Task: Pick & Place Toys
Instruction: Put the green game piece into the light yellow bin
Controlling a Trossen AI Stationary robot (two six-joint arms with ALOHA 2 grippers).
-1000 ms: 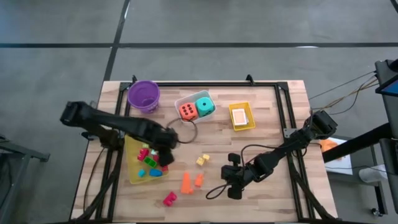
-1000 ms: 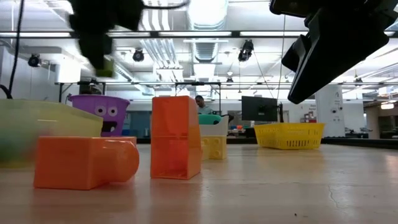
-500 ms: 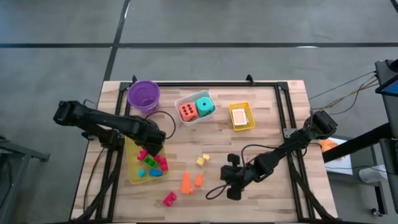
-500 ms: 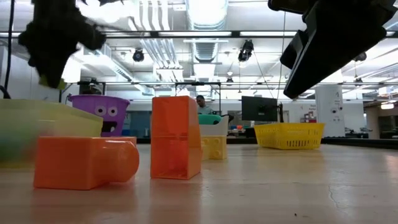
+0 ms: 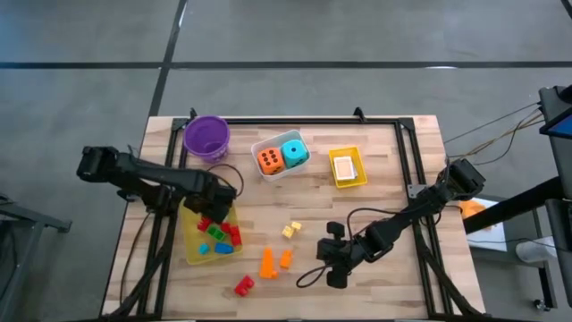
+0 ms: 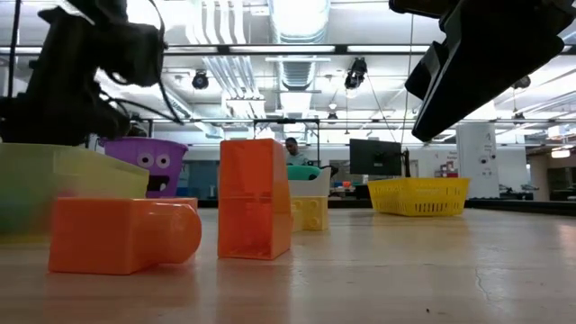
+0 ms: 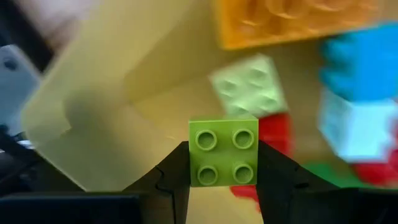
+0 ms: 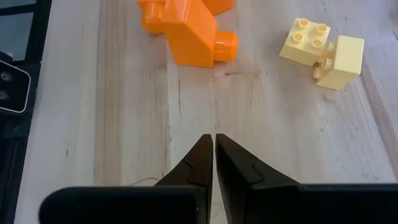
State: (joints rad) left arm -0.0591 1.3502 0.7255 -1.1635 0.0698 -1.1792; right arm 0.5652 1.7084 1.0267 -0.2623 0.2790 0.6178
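My left gripper point(image 5: 214, 200) is over the far end of the pale yellow tray point(image 5: 189, 255) and is shut on a light green brick point(image 7: 224, 152). In the tray lie red, green and blue blocks point(image 5: 220, 237); in the left wrist view they show below the brick point(image 7: 249, 81). Two orange blocks point(image 5: 273, 261), two pale yellow blocks point(image 5: 290, 230) and a red block point(image 5: 242, 285) lie on the table. My right gripper point(image 8: 214, 140) is shut and empty near the table's front point(image 5: 329, 256), to the right of the orange blocks point(image 8: 186, 31). My left gripper pinches the green brick by two opposite side walls point(image 7: 194, 168) between its two fingers. The fingers come from above, pointing down. The brick's studded top faces the wrist camera. The brick is lifted clear above the tray's floor.
A purple bowl point(image 5: 207, 137) stands at the far left. A white tray point(image 5: 268, 143) holds an orange and a teal die. A small yellow tray point(image 5: 347, 182) holds a card. A black cable point(image 5: 308, 273) loops on the table by my right gripper.
My left gripper has gone toward the table's left edge and down, from beside the tray to above its far end, carrying the green brick. My right gripper has kept still.
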